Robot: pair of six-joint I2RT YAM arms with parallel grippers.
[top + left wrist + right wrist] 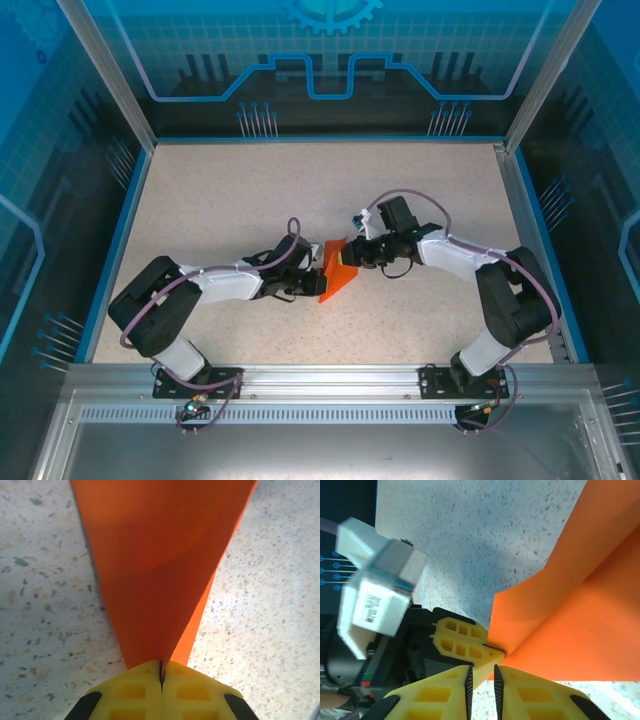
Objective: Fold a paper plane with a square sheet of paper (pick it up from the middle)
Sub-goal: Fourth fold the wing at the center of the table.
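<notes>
From above, the folded orange sheet of paper [338, 275] stands tilted on the speckled tabletop [220, 190], right between the two arms. The left gripper [317, 276] meets the sheet's left side and the right gripper [353, 257] sits against its upper right edge. From this height, how far either gripper's jaws are parted cannot be made out.

From the left wrist, the left gripper [161, 669] has its yellow jaws pressed together, with the narrow end of the sheet of paper [160, 570] pinched in the seam between them. The sheet fans out wider away from the fingertips, above the tabletop [45, 580].

From the right wrist, the right gripper [482, 675] shows its jaws a narrow slit apart, and tabletop [485, 540] is visible through the slit. The sheet of paper [570, 630] spreads just beyond and to the right of its fingertips, and its lower edge meets the right-hand finger. Directly ahead, the left gripper [489, 652] is clamped on the sheet's near corner, close to the right gripper's tips. A white labelled box [375, 590] sits further left.
</notes>
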